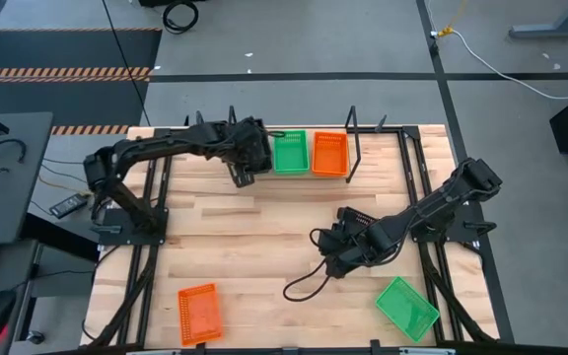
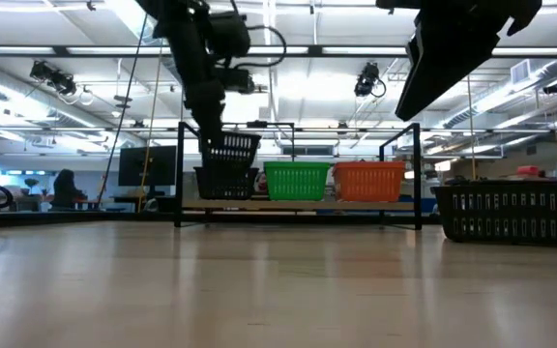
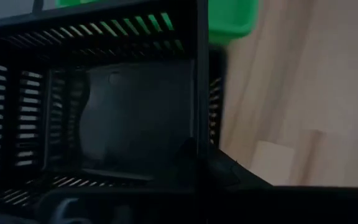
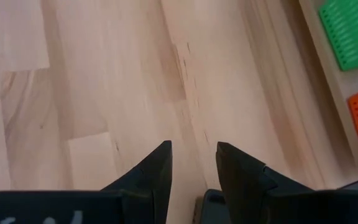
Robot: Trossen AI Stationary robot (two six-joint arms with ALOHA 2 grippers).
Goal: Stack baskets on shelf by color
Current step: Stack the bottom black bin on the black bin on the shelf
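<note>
My left claw (image 2: pixel 222 124) holds a black plastic mesh basket (image 2: pixel 231 150) above the shelf's (image 2: pixel 298 205) black stack; right claw (image 4: pixel 192 163) narrowly open, empty; green and orange strays still on the bench (image 1: pixel 264 247).

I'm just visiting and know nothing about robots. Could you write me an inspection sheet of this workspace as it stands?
Surface: pale wood table, no spills seen.
Job's things: the shelf holds a black basket, a green basket and an orange basket. A loose orange basket, loose green basket and loose black basket sit on the table.
Clutter: nothing seen.
Grippers: left claw holds a second black basket, tilted, over the shelved black one. Right claw is open and empty, over bare wood.
Cables: black cable loops hang from the right arm.
Surroundings: side desk; person far behind.
</note>
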